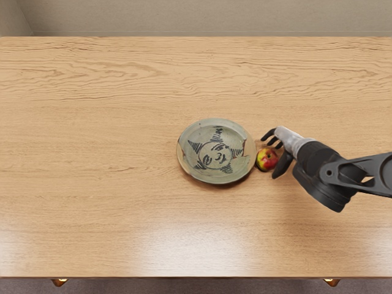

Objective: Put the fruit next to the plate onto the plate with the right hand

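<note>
I am watching the right hand point(282, 149) reaching in from the right edge, its arm point(343, 174) stretching back over the wooden table point(110, 202). The hand is standing open: its fingers point(269, 135) are spreading above the far side of the apple point(266, 159), while the thumb point(282, 166) is hanging at the fruit's near right side, so the apple is sitting right in front of the palm, between them. I am not seeing a closed grip. The apple is resting on the table, just beside the rim of the patterned plate point(190, 160), which is lying just beyond the fingertips.
</note>
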Controlling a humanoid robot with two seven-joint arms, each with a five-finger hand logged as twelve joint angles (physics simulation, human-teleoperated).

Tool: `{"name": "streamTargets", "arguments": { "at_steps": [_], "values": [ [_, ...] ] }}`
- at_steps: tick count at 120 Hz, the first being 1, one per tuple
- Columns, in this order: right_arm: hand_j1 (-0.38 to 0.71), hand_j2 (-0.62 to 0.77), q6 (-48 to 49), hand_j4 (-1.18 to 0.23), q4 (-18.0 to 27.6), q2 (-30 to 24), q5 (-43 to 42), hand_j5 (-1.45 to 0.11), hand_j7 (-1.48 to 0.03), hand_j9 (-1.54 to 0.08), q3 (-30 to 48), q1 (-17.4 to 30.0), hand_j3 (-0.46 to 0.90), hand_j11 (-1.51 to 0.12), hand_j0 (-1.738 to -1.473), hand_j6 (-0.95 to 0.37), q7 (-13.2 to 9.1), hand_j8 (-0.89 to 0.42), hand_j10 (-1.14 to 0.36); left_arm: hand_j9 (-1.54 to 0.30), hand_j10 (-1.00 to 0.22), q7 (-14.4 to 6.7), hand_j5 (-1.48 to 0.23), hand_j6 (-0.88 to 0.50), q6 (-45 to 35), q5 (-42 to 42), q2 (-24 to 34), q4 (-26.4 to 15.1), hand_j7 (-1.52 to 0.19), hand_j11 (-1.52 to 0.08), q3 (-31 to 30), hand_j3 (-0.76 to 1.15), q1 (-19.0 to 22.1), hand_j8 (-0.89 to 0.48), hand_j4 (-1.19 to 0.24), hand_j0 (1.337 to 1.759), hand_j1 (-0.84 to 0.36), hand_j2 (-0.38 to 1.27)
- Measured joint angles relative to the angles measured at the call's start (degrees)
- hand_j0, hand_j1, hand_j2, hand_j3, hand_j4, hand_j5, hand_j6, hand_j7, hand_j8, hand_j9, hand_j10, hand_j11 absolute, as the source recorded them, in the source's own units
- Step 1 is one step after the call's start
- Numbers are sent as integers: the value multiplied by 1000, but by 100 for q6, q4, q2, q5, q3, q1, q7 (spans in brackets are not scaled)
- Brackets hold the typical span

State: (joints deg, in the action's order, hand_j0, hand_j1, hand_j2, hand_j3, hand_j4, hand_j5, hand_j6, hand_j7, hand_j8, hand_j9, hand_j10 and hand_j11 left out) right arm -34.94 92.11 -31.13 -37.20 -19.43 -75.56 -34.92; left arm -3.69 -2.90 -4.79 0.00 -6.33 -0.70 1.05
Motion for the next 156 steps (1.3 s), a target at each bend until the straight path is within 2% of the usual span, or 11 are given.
{"name": "streamTargets", "arguments": {
  "at_steps": [56,84,88,91,100,116,123,126,128,142,156],
  "values": [
    [104,-74,-6,-379,-47,112,-24,-491,-492,-492,6,25,0,-498,-1658,-379,-8,-382,-375,-316,-243,0,-316,-244,0,0,0,0,-316,-316,0,0,0,-243,-243,1658,58,49],
    [124,-86,15,-407,-251,156,-170,-512,-521,-654,44,128,0,-634,-1657,-401,21,-390,-419,-316,-243,-1,-316,-243,0,4,0,0,-316,-316,-1,0,0,-243,-243,1658,58,49],
    [133,-84,23,-414,-268,159,-198,-523,-531,-573,51,141,0,-670,-1657,-409,31,-452,-416,-316,-243,-1,-316,-243,0,4,0,0,-316,-316,-2,0,0,-243,-243,1658,58,49],
    [140,-83,20,-422,-278,160,-207,-526,-538,-654,53,148,0,-653,-1657,-414,30,-427,-432,-316,-243,-1,-316,-243,0,4,0,0,-316,-316,-2,0,0,-243,-243,1658,58,49],
    [157,-94,17,-437,-314,182,-223,-538,-554,-705,57,162,0,-713,-1657,-426,26,-412,-416,-316,-243,-1,-316,-243,0,4,0,0,-316,-316,-2,0,0,-243,-243,1658,58,49],
    [183,-136,-11,-457,-366,258,-192,-546,-567,-960,54,175,0,-989,-1656,-436,-13,-255,-267,-316,-243,0,-316,-243,0,3,0,0,-316,-316,0,0,0,-243,-243,1658,58,49],
    [192,-136,-36,-476,-378,298,-165,-544,-718,-1089,49,176,0,-1053,-1654,-339,-38,-171,-234,-316,-243,1,-316,-244,0,2,0,0,-316,-316,2,0,0,-243,-243,1658,58,49],
    [200,-132,-39,-484,-382,311,-155,-551,-725,-1068,50,175,0,-1119,-1653,-329,-42,-194,-197,-316,-243,1,-316,-244,0,1,0,0,-316,-316,2,0,0,-243,-243,1658,58,49],
    [204,-130,-43,-490,-385,317,-149,-556,-753,-1110,51,175,0,-1079,-1652,-313,-45,-165,-209,-316,-243,1,-316,-244,0,1,0,0,-316,-316,2,0,0,-243,-243,1658,58,49],
    [223,-76,-43,-528,-394,333,-121,-604,-738,-1080,53,165,0,-1112,-1650,-320,-52,-180,-192,-316,-243,1,-316,-244,0,1,0,0,-316,-316,2,0,0,-244,-243,1658,58,49],
    [250,2,-26,-572,-419,322,-95,-683,-740,-977,62,150,0,-980,-1652,-427,-36,-269,-286,-316,-243,1,-316,-244,0,1,0,0,-316,-316,1,0,0,-244,-243,1658,58,49]
  ]
}}
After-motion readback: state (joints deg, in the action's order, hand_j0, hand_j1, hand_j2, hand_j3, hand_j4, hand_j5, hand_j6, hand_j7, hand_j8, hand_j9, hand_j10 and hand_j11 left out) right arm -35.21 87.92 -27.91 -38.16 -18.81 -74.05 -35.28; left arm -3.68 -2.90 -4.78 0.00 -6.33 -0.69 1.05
